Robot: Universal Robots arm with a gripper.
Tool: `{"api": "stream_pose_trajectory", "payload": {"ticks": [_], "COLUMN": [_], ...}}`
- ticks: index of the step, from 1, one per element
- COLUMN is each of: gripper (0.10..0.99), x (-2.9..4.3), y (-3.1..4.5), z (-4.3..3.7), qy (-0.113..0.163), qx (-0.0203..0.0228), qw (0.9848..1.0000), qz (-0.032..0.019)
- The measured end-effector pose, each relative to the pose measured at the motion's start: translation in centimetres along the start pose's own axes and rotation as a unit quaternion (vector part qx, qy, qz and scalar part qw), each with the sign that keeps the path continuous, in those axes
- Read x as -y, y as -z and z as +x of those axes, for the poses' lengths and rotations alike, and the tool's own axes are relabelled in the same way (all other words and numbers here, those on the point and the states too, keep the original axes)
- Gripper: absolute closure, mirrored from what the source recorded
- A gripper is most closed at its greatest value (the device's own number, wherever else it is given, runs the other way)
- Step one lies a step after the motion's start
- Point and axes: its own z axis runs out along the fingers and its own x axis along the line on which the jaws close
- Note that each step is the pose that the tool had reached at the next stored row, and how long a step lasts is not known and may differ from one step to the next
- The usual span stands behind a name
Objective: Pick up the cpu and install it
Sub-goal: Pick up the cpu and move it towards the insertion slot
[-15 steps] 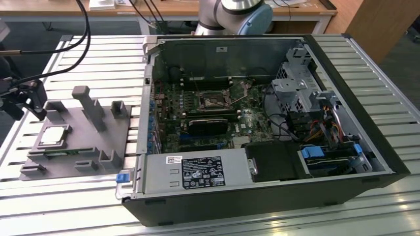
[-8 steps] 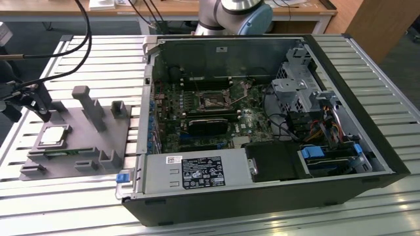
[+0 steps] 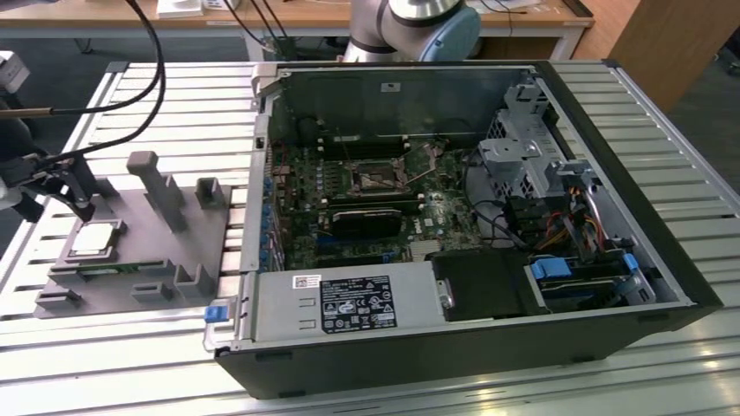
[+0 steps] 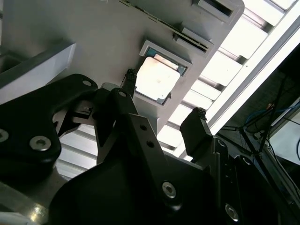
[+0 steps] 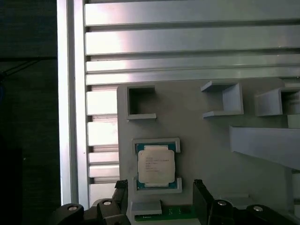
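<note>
Slatted metal worktop [image 3: 647, 113] carries an open computer case [image 3: 463, 347] with its motherboard's socket [image 3: 376, 179] exposed. A gray fixture plate [image 3: 151, 260] lies beside the case at the exterior view's left. The cpu [image 3: 95, 239] lies flat in a square recess of that plate, silver top up. The tool [image 3: 72, 192] hovers just above it. In both wrist views its fingers [image 5: 200, 194] stand spread and hold nothing, with the cpu [image 5: 156, 163] [image 4: 157, 78] below the gap.

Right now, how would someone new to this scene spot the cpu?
On the exterior view's left, beside the open computer case, lies a gray fixture plate with upright blocks. At its end away from the case, the cpu sits flat in a shallow recess: the only shiny silver square among gray plastic blocks.
</note>
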Motion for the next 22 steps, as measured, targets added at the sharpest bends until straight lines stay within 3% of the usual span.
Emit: {"api": "stream_pose_trajectory", "payload": {"ticks": [12,22], "gripper": [0.427,0.427], "x": [0.12,0.23], "y": [-1.4,-3.15], "z": [0.02,-0.12], "qy": [0.013,0.015], "qx": [-0.0035,-0.0118], "qw": [0.9999,0.9998], "qz": [0.0001,0.0004]}}
